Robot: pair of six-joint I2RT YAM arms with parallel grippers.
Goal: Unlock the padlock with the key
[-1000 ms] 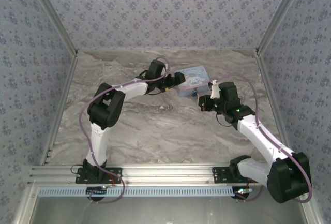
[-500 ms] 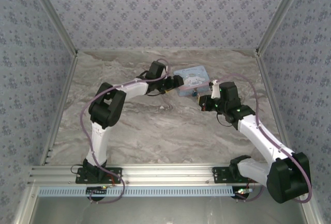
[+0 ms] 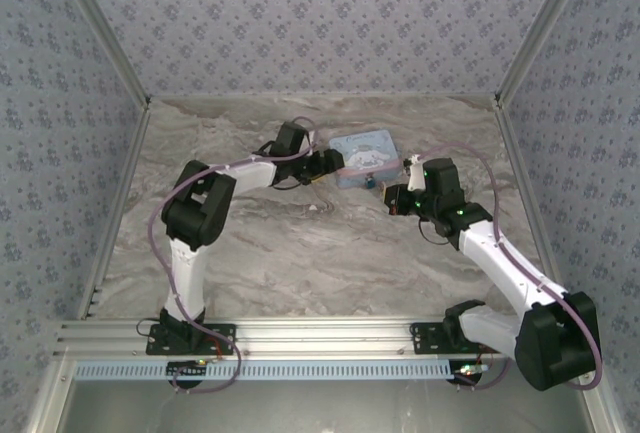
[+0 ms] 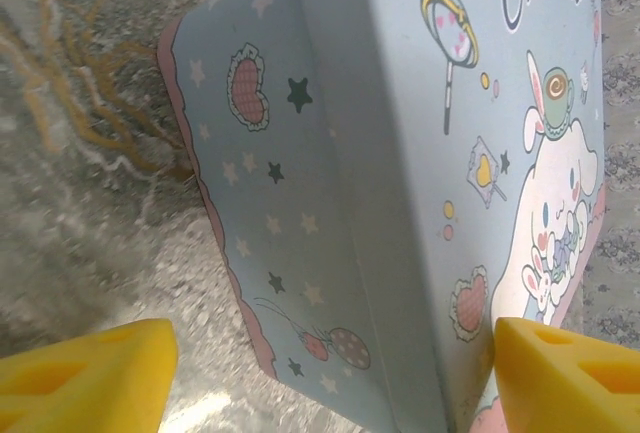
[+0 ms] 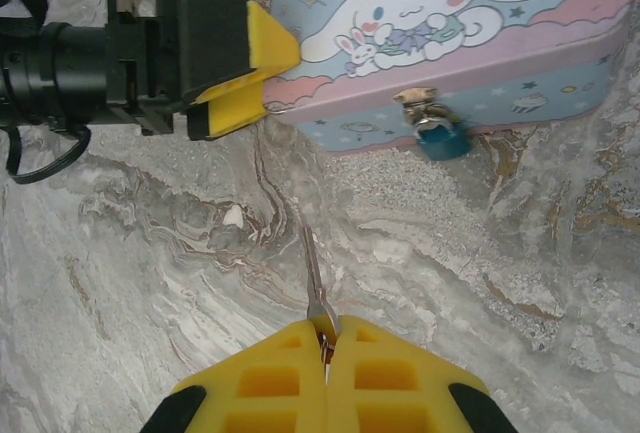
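Note:
The teal padlock (image 5: 441, 139) hangs by its metal shackle from the clasp on the front wall of the light blue cartoon tin (image 5: 450, 23). In the top view the padlock (image 3: 372, 183) is a speck below the tin (image 3: 362, 156). My right gripper (image 5: 325, 328) is shut on the key (image 5: 314, 271), whose thin blade points forward over the table, left of the padlock and short of it. My left gripper (image 4: 330, 383) is open at the tin's left end, with one yellow finger (image 4: 90, 373) over the table and the other (image 4: 570, 373) over the lid.
The marble table (image 3: 300, 253) has patterned walls on three sides and an aluminium rail (image 3: 320, 333) along its near edge. In the right wrist view my left gripper's yellow finger (image 5: 250, 53) sits against the tin's left corner.
My left arm has pulled back to the left and its jaws have narrowed a little around the tin's end. The tin has shifted slightly left. The right arm and key have not moved.

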